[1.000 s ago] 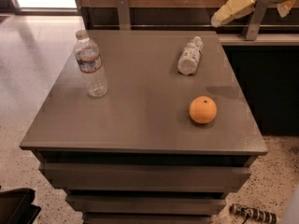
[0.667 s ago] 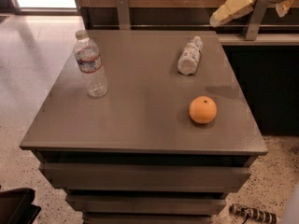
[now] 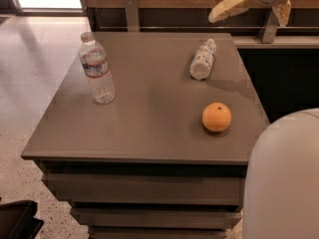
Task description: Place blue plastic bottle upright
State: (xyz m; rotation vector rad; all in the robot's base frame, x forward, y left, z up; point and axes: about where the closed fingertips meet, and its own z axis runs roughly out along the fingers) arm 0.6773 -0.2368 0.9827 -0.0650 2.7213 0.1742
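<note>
The blue plastic bottle [image 3: 203, 59] lies on its side near the back right of the grey table [image 3: 149, 113], with its white cap pointing toward the far edge. My gripper [image 3: 256, 9] hangs above and behind the table's back right corner, up and to the right of the bottle. Its two cream fingers [image 3: 229, 4] are spread apart, open, with nothing between them.
A clear bottle with a blue-and-red label [image 3: 97, 68] stands upright at the back left. An orange [image 3: 217, 117] rests on the right side, nearer the front. A white rounded part of my arm [image 3: 284, 183] fills the lower right. A dark shelf runs behind the table.
The gripper has shifted a little to the left and its second finger now shows. A large white part of the arm has come into view at the lower right. The objects have not moved.
</note>
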